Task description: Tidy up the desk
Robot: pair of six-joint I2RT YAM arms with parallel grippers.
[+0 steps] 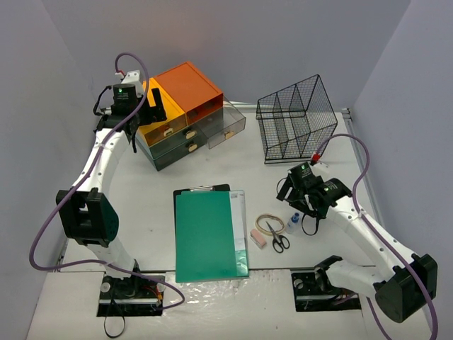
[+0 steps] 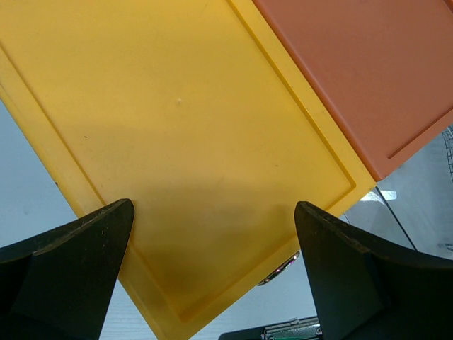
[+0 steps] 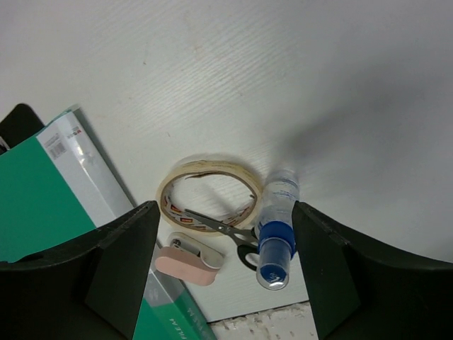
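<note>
Desk (image 1: 241,163) state, overhead view: the white tabletop spans the whole workspace in front of both arm bases, walled on three sides, with items spread over it.

Back left we see a drawer unit (image 1: 187,85) with one orange top and one yellow top (image 2: 177,142). A translucent drawer on its right side juts out. A black wire basket (image 1: 297,127) stands upright at back right, well apart from the drawers.

At front centre a green folder (image 1: 205,237) lies flat on a black clipboard (image 1: 202,189), whose clip end shows past the folder's far edge.

Just right of the folder is a small cluster:
- tape ring (image 3: 212,165), lying flat
- scissors (image 3: 212,223), blades reaching into the ring, handles toward the near edge
- small clear bottle with a blue cap (image 3: 277,234), standing upright, just beside the ring and touching or almost touching the scissor handles; we cannot tell which
- pink stapler (image 3: 185,264), between the folder and the scissors

Left gripper (image 2: 212,209): released, jaws spread wide. It hangs over the yellow top of the drawer unit with nothing between the fingers. We cannot tell from the wrist view whether the tips touch the surface.

Right gripper (image 3: 225,209): jaws apart, nothing held. It hangs above the cluster, with the tape ring, scissors and bottle framed between its fingers.
</note>
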